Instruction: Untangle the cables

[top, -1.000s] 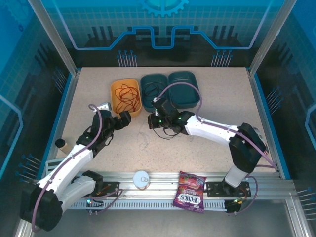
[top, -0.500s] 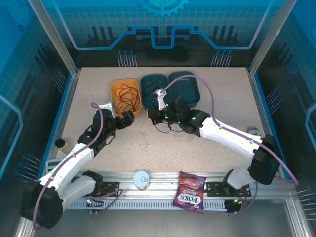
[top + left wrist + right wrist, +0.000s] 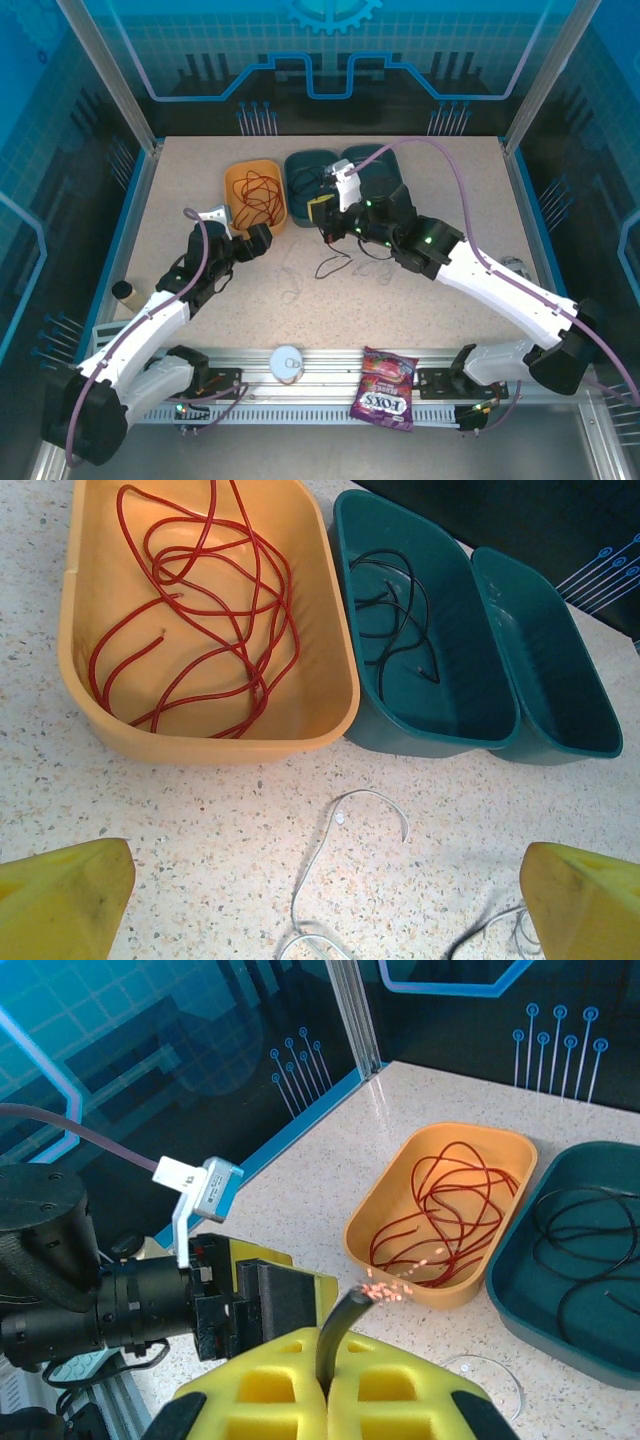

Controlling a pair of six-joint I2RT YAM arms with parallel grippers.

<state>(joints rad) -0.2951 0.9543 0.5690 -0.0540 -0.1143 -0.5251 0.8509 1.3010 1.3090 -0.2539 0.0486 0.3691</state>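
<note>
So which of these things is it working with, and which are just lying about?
Job: thin red cable in the orange plastic tub; thin black cable in the teal plastic tub; second black cable in the right pincer; thin white cable.
Lying about: purple sweets bag; white round roll.

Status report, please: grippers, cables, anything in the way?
Left gripper open, empty, over table. Right gripper shut on black cable. White cable loose on table, red cable in orange bin. No obstruction seen.
</note>
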